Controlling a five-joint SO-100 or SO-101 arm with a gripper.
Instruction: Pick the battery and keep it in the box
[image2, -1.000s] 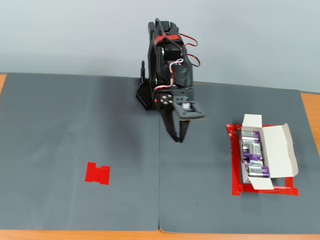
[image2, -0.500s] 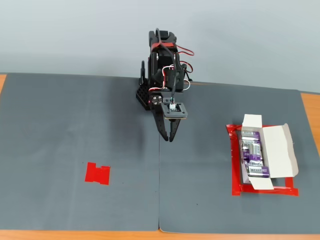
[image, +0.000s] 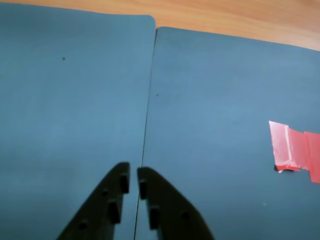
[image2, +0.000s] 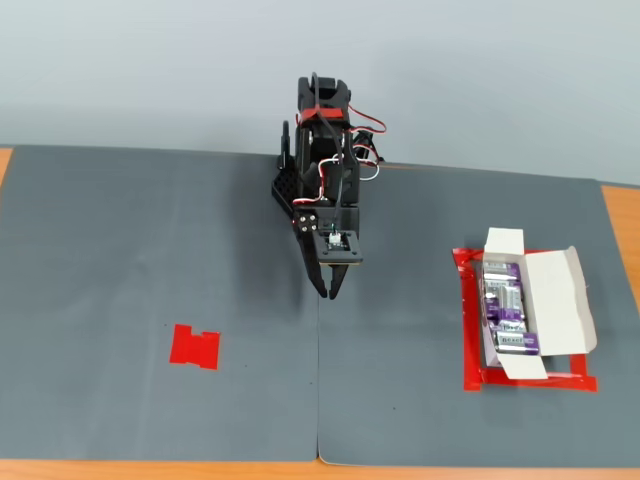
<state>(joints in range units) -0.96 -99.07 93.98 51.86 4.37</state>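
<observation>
Gripper (image2: 327, 293) nearly closed, empty, over mat seam (image2: 318, 400); batteries (image2: 506, 308) lie mostly crosswise in box (image2: 558, 300), well to its right in fixed view.

Two grey mats (image2: 150, 300) lie side by side, their seam (image2: 318, 380) running down the middle of the fixed view. A red tape patch (image2: 195, 347) sits lower left, a red tape frame (image2: 470, 370) at right. Orange tabletop (image2: 625, 230) shows at the edges.
</observation>
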